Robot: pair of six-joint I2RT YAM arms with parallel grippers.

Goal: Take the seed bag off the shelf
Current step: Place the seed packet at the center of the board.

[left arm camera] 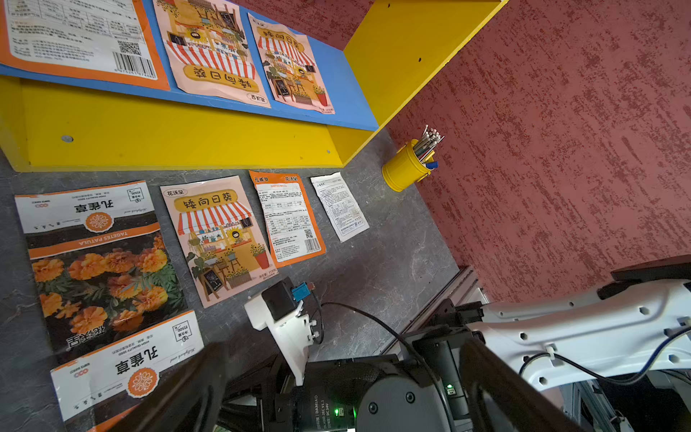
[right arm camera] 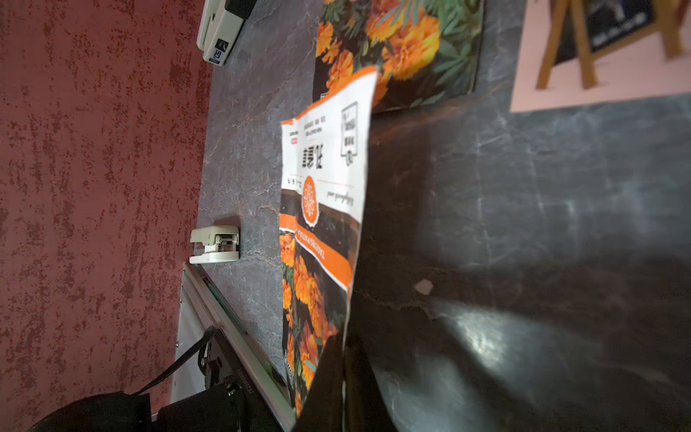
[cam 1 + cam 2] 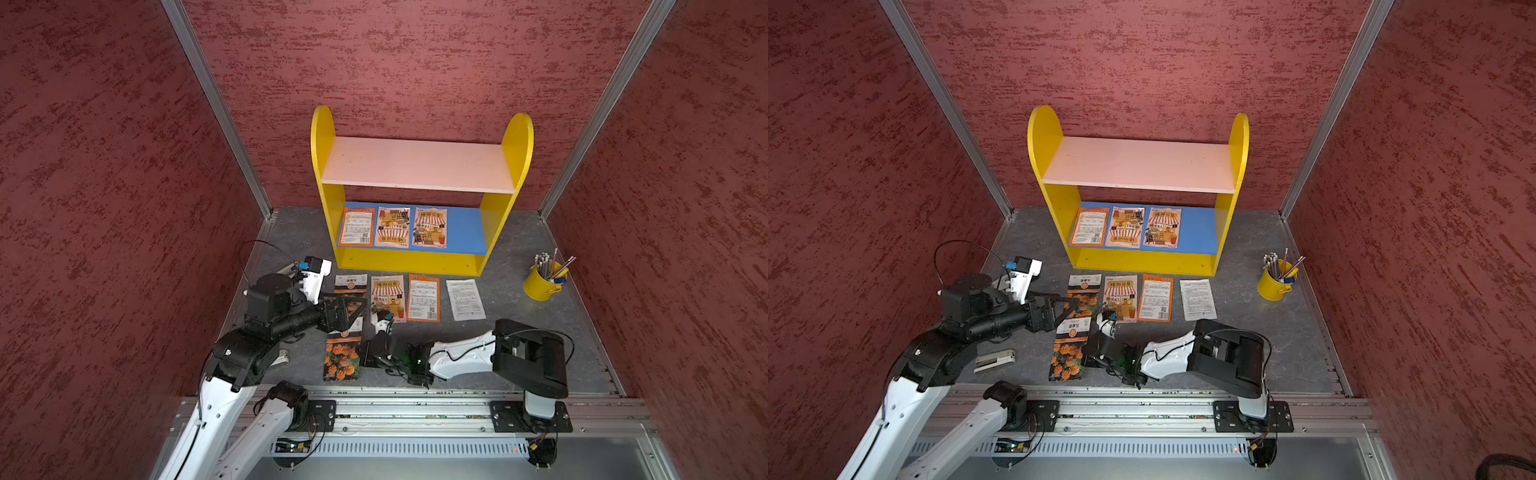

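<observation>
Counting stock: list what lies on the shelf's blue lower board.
Flat on the blue lower board: an orange-bordered seed bag, two striped-shop seed bags. Anything beneath them is covered.

A wooden shelf [image 3: 419,262] with yellow sides holds three seed packets [image 3: 392,226] on its blue lower board. The right gripper [image 3: 368,353] meets the edge of a marigold-printed seed bag [image 3: 341,360] on the grey table [image 3: 582,332].
</observation>
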